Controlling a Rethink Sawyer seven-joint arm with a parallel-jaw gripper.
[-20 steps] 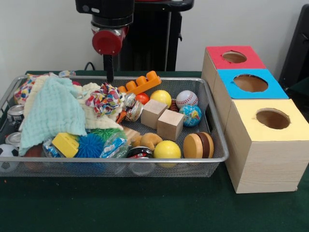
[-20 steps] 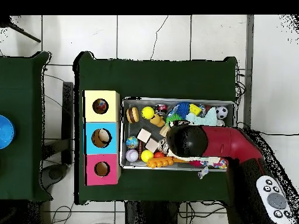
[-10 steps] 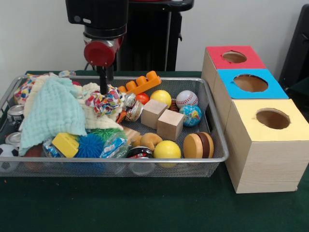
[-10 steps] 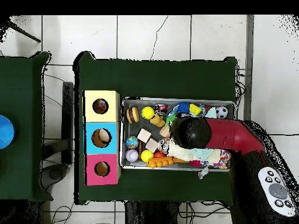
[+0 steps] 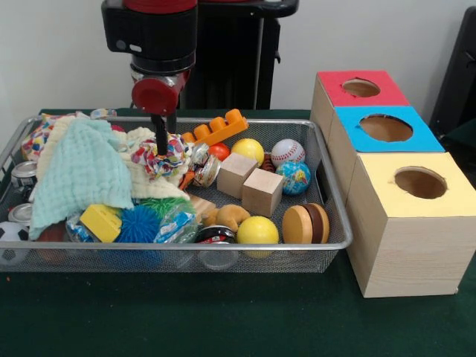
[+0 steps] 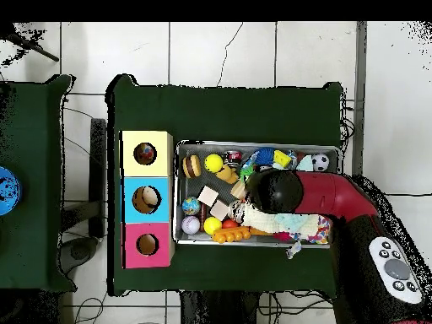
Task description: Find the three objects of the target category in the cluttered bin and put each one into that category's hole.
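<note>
Upper left of the front view: the arm (image 5: 152, 44) descends into the wire bin (image 5: 338, 216), and its gripper (image 5: 160, 141) presses onto a confetti-print cloth (image 5: 160, 152) at the bin's rear centre. The claw is open, but how wide, and whether it is holding the cloth, cannot be told. Left of it lies a mint towel (image 5: 82, 175) over a cream cloth (image 5: 149, 182). Right of the gripper sit an orange block (image 5: 217, 126), a yellow ball (image 5: 248, 149), a baseball (image 5: 287, 152) and a globe ball (image 5: 294, 177), with two wooden cubes (image 5: 251, 182) touching at centre. Along the front edge are a blue spiky ball (image 5: 138, 223), a second yellow ball (image 5: 257, 230) and a wooden disc (image 5: 305, 223). Right of the bin stand three boxes with round holes, topped red (image 5: 361, 89), blue (image 5: 387, 128) and yellow (image 5: 416, 182).

Overhead view: the arm covers the bin's centre and middle right; the gripper is hidden beneath it. The boxes line the bin's left side, yellow (image 6: 147, 154) uppermost, each hole showing something inside.
</note>
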